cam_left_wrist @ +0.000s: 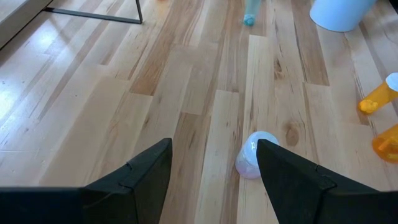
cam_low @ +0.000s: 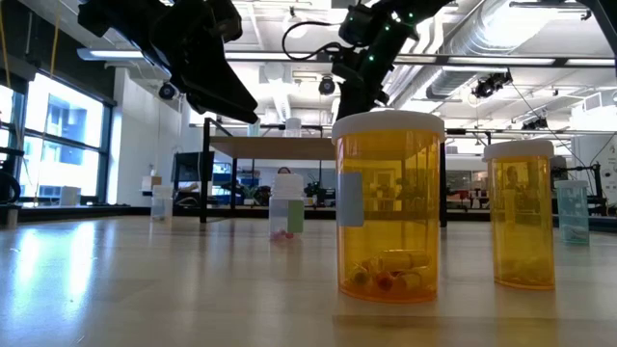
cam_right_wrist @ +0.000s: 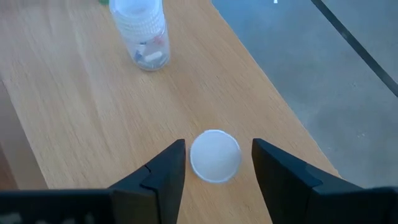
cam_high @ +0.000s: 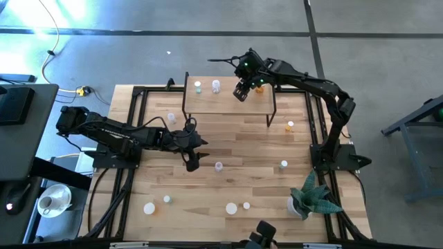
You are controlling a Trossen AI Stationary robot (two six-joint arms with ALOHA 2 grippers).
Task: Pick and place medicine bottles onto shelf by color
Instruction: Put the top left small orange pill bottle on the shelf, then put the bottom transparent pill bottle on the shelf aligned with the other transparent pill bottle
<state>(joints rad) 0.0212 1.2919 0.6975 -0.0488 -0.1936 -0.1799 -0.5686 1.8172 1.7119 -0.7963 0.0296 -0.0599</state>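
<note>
Bottle (cam_right_wrist: 214,155) upright on shelf (cam_right_wrist: 74,112) (cap up), between right claw (cam_right_wrist: 217,163) fingers

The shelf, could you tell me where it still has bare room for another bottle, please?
On the shelf, the near strip along its front edge is bare. The far edge is crowded: a pale green bottle and a whitish bottle at the left, then the right gripper with fingers either side of a white-capped bottle, and an orange bottle beside it.

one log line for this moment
right end effector: open over bottle on shelf | left end effector: open above table, near whitish bottle
</note>
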